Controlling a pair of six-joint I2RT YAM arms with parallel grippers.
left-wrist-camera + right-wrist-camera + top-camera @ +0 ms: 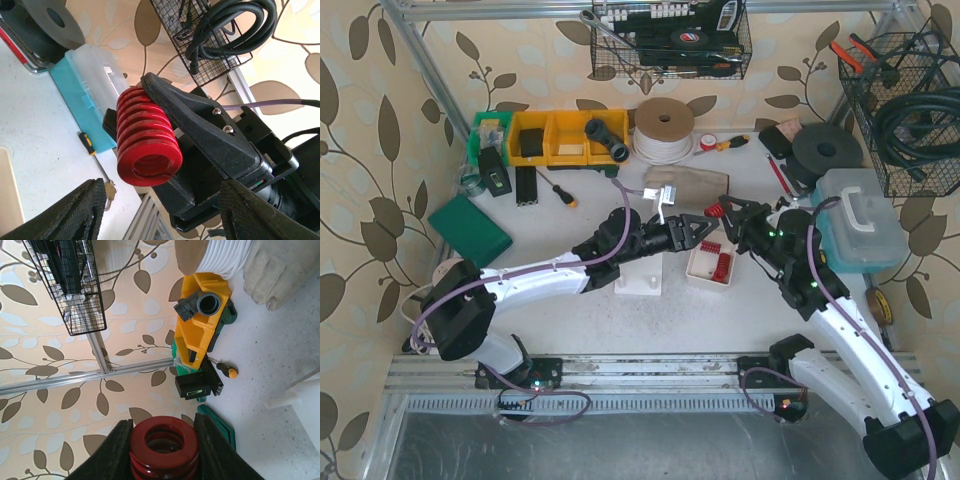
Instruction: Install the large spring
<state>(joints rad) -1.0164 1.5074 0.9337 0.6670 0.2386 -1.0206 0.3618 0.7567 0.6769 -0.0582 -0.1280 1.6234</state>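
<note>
The large red spring (716,211) is clamped in my right gripper (726,213) and held in the air above the table's middle. In the right wrist view the spring (162,444) sits end-on between the two fingers (114,450). My left gripper (704,233) is open and empty, its tips right next to the spring. In the left wrist view its pads (75,212) stand wide apart below the spring (145,145), not touching it. A white block fixture (646,274) lies under the left arm. A white tray (694,268) holds smaller red springs (718,266).
A teal and clear plastic box (860,220) stands at the right and a black disc (827,150) behind it. Yellow bins (565,135), a cord reel (663,128), a cloth glove (685,185), a screwdriver (560,190) and a green pad (470,228) lie behind and left.
</note>
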